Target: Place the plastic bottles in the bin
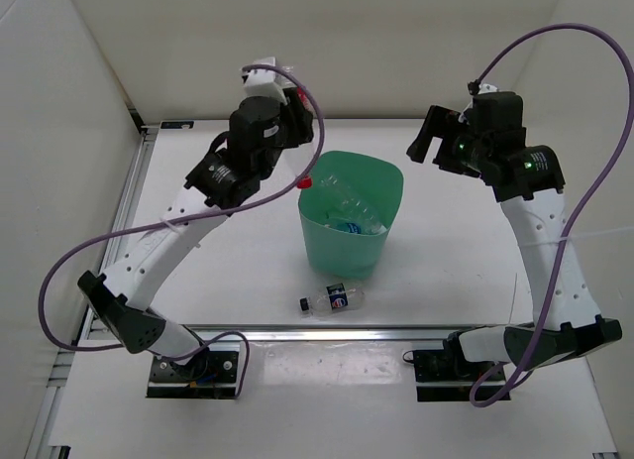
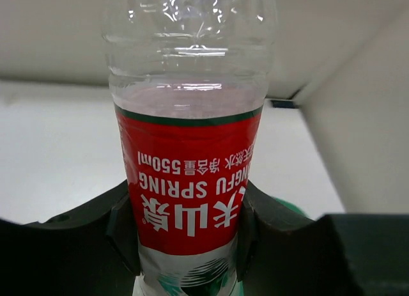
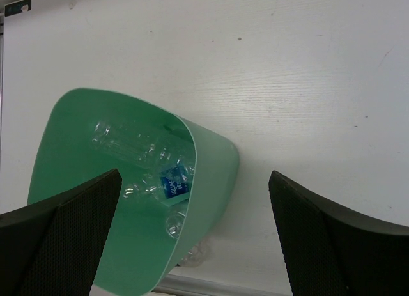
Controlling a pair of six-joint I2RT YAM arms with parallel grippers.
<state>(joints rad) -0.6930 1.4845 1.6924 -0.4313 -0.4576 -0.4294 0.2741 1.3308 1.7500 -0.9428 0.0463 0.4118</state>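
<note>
The green bin [image 1: 392,186] stands mid-table with several clear bottles [image 1: 353,213] inside. My left gripper [image 1: 300,154] is shut on the red-label bottle [image 2: 188,187], held cap down; its red cap [image 1: 305,182] hangs just outside the bin's left rim. In the left wrist view the gripper [image 2: 185,238] has its pads on both sides of the label. My right gripper [image 1: 424,134] is open and empty, raised to the right of the bin. In the right wrist view the gripper [image 3: 195,235] looks down into the bin [image 3: 214,174], where a light blue label [image 3: 174,181] shows. A dark-blue-label bottle [image 1: 332,299] lies on the table in front of the bin.
White walls close in the table on the left, back and right. A metal rail [image 1: 327,333] runs along the near edge, just in front of the lying bottle. Purple cables loop off both arms.
</note>
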